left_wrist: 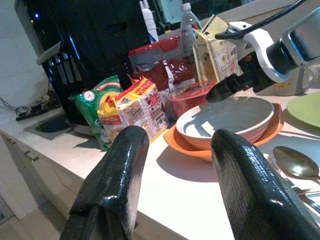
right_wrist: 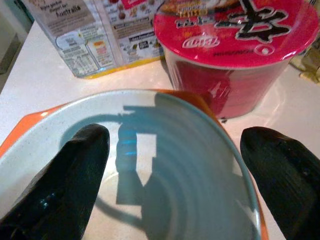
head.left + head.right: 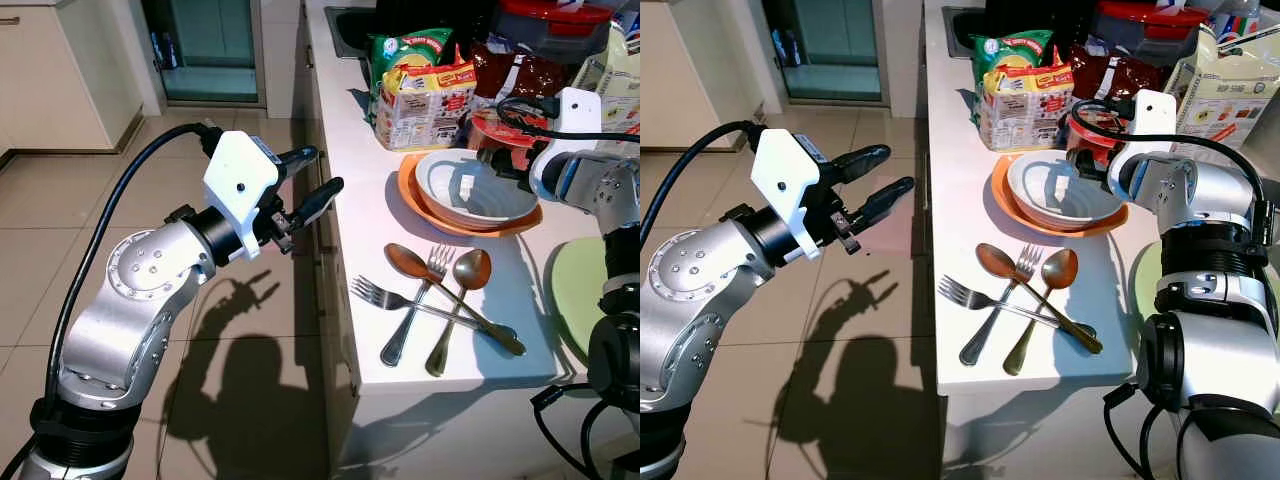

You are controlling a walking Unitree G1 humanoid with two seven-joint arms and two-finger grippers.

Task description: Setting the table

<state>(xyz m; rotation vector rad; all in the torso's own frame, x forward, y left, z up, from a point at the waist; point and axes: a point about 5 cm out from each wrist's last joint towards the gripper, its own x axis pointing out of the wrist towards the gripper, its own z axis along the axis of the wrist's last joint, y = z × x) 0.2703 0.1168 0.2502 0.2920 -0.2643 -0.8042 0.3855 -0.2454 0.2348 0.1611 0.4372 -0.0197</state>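
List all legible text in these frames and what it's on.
"Australia": carton behind the bowl.
Red instant noodle cup: large stylised black characters on its lid, small print unreadable.
Yellow noodle pack, green bag: print too blurred.

Carton (image 2: 75,37) reads, perhaps, "Australia".

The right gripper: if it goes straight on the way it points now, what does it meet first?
Probably the inside of the white bowl. The right gripper, jaws open, points down into it from just above; beyond stands the red noodle cup. Depth is uncertain.
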